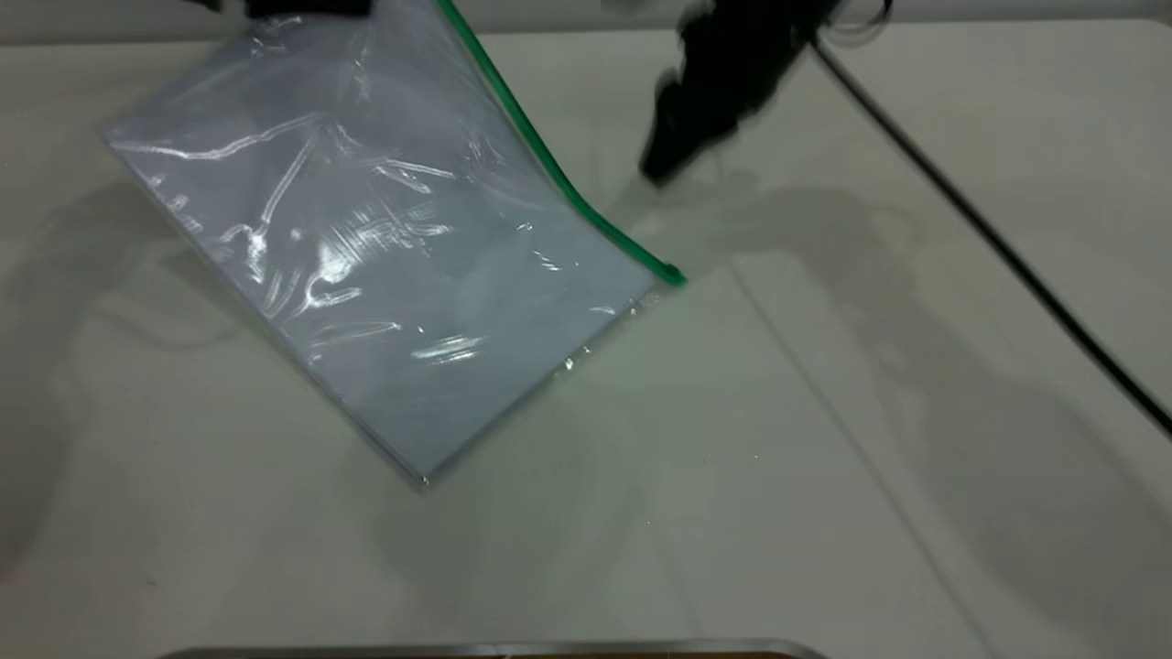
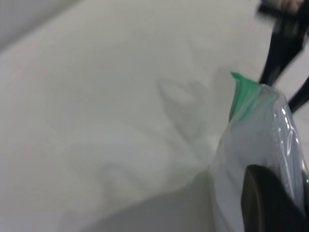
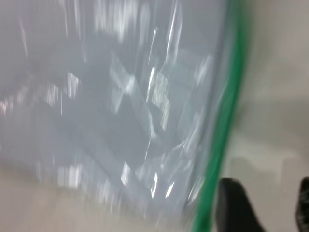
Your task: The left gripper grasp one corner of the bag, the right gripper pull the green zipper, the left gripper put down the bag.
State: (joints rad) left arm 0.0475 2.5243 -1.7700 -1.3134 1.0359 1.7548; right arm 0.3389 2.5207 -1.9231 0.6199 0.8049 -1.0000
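Pale table (image 1: 824, 476) carries shadows and the bag's (image 1: 366, 265) low corner. Tilted up, the bag's far top corner is clamped in the left gripper (image 1: 307, 7). Beside the green zipper (image 1: 549, 165), the right gripper (image 1: 664, 169) hovers, fingers (image 3: 236, 205) parted.

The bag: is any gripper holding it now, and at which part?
The left gripper holds the bag at its raised corner, at the end of the green zipper. The right gripper hangs beside the zipper, holding nothing.
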